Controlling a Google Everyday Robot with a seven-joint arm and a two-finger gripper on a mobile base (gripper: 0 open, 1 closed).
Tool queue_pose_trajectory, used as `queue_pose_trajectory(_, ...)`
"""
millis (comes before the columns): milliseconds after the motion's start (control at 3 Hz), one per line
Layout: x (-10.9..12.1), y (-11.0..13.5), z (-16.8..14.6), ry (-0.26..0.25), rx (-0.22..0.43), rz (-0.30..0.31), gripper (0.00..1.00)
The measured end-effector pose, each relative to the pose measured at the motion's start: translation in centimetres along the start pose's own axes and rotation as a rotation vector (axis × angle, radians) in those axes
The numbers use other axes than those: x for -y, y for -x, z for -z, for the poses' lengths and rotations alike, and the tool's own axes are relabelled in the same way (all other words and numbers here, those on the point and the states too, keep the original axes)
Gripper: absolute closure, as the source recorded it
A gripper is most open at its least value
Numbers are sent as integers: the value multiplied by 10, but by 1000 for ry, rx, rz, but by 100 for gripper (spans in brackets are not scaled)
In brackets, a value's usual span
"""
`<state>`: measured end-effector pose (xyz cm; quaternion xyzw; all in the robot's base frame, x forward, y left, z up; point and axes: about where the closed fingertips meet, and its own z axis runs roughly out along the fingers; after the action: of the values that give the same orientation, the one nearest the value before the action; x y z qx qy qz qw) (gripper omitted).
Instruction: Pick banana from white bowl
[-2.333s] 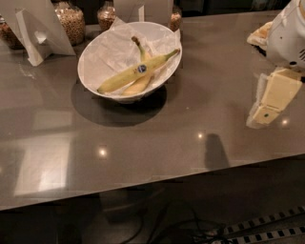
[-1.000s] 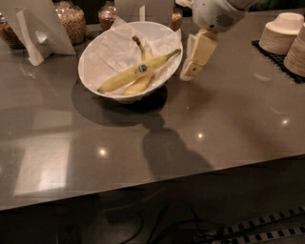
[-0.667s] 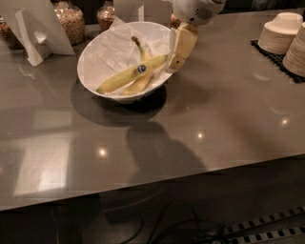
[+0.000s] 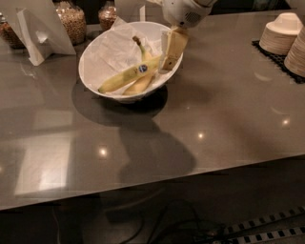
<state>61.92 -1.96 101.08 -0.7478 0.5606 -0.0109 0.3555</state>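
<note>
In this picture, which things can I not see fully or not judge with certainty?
- Camera view: the hand hangs at the right rim of the white bowl, by the tip of the banana; whether they touch is unclear.
- The second banana is mostly hidden under the first.
- The arm and the jars are cut off by the top edge.

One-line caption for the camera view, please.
Gripper poised above the white bowl's right rim by one end of the blue-stickered banana, which lies across a second banana.
</note>
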Motion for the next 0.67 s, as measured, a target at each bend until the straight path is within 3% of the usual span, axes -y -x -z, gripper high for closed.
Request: queue_pose_trajectory(667, 11, 13, -49, 47, 34, 106, 33)
